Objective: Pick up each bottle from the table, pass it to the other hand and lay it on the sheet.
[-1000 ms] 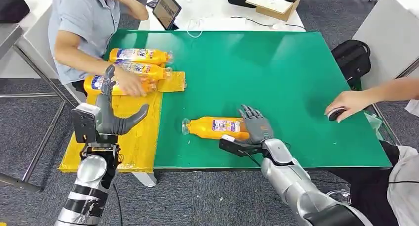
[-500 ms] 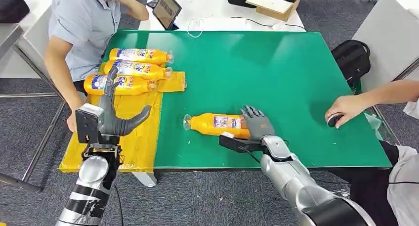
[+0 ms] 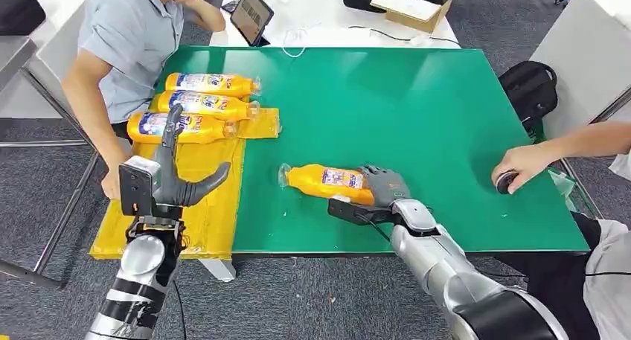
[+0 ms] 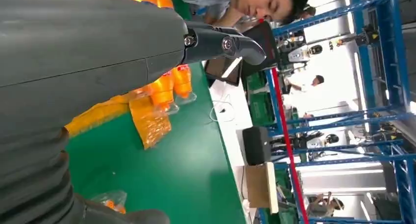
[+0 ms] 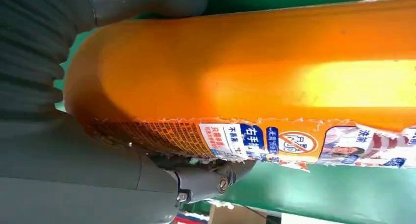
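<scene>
The orange bottle [image 5: 255, 82] in the right hand [image 5: 73, 175] is carrying a torn label [image 5: 274, 140] showing Chinese print: "右手" in white on a blue patch, with a round red prohibition sign just beside it and "洗" legible further along. Smaller characters beside these are appearing too fine to read. The blue-and-white labels on the three bottles [image 3: 195, 104] lying at the far left on the yellow sheet [image 3: 201, 199] are staying illegible in the head view.

Grey carpet floor [image 3: 312, 303], green-topped table [image 3: 417, 109], white desk [image 3: 327, 16] behind, blue metal racking [image 4: 343, 111] beyond.
</scene>
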